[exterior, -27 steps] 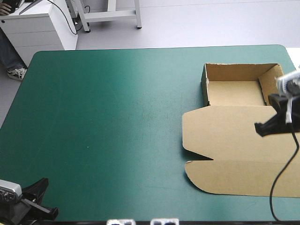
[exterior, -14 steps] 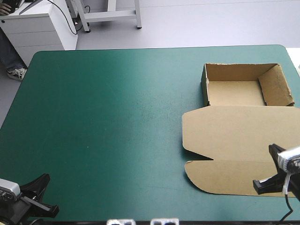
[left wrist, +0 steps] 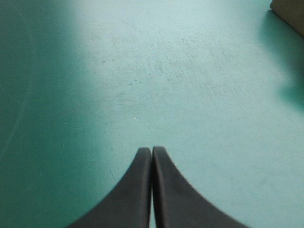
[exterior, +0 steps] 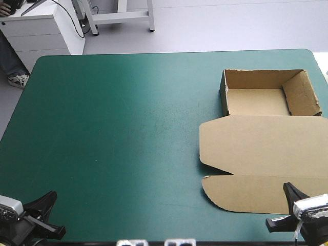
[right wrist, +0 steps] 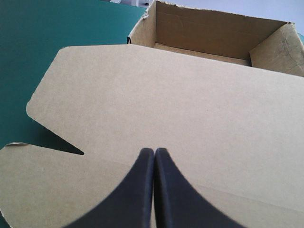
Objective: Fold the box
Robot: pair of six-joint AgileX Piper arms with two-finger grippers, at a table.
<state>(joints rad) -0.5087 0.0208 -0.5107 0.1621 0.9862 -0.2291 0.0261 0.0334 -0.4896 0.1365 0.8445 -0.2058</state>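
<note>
At far right of surface: box standing as open tray, lid flat toward near edge; left claw at near-left corner, right claw above lid's near strip, both pinched together, empty, probably parked since walls hold unaided.

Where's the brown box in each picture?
High view: the box lies on the right of the teal-green cover, tray far, lid near.
Left wrist view: only a brown corner shows, far ahead of the left gripper, off to one side.
Right wrist view: the box fills the view, under and ahead of the right gripper.
Shared landmark: the lid's notch, in the high and right wrist views.
</note>
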